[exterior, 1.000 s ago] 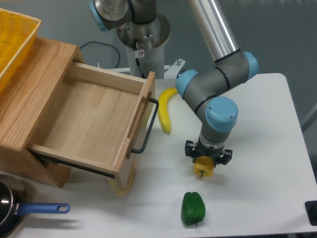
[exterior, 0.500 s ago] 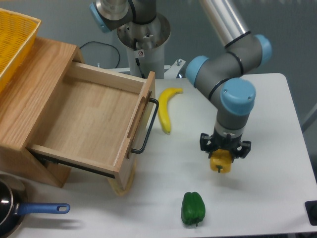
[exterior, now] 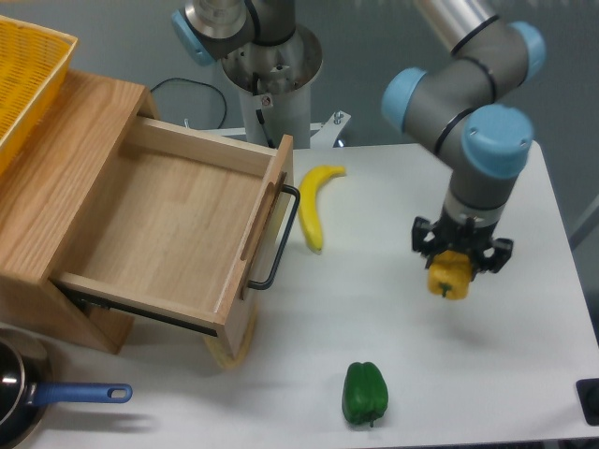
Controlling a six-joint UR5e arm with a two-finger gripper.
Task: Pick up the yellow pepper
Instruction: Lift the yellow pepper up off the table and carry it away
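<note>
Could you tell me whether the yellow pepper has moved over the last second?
Yes. Held in the gripper, the yellow pepper has travelled rightward across the table, away from the banana and the drawer.

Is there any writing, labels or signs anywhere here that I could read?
Round red-ringed sticker on the robot base: a sign, too small to read.
Nothing readable on the yellow pepper, gripper, drawer, banana or green pepper.

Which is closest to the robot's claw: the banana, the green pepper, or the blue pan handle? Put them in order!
From the gripper, which grips the yellow pepper:
1. Green pepper, below and left, near the front edge.
2. Banana, left, beside the drawer.
3. Blue pan handle, far left corner.
</note>
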